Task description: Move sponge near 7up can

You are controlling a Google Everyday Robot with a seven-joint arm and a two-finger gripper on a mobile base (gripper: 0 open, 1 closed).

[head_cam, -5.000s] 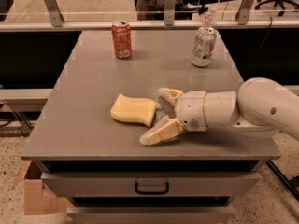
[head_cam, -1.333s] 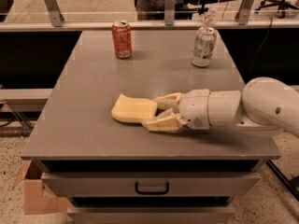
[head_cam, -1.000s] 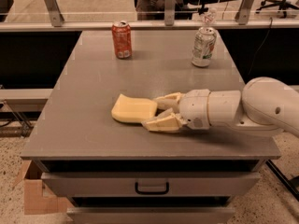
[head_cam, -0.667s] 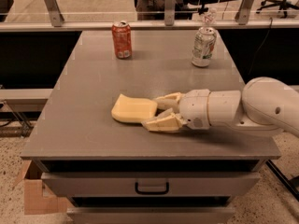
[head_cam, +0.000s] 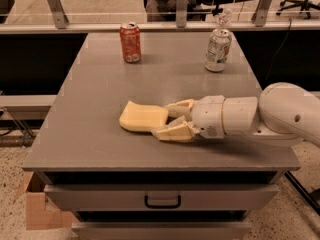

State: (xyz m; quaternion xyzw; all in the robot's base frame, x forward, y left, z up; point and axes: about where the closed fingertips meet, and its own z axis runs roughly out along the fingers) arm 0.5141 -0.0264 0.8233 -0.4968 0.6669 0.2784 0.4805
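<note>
The pale yellow sponge (head_cam: 141, 117) lies flat on the grey table (head_cam: 100, 84), left of centre and near the front. My gripper (head_cam: 162, 120) reaches in from the right at table level. Its two cream fingers (head_cam: 172, 131) stand on either side of the sponge's right end, one behind and one in front, pressed against it. The 7up can (head_cam: 218, 50), silver-white with greenish print, stands upright at the back right, well apart from the sponge.
A red-orange can (head_cam: 130, 43) stands upright at the back left. My white arm (head_cam: 270, 116) lies over the table's front right. A railing runs behind the table. A drawer with a handle (head_cam: 162, 201) is under the front edge, and a cardboard box (head_cam: 37, 209) stands on the floor at left.
Since five seconds ago the fingers have closed in on the sponge's right end, and the front finger has moved back toward it. Nothing has moved over the last second.
</note>
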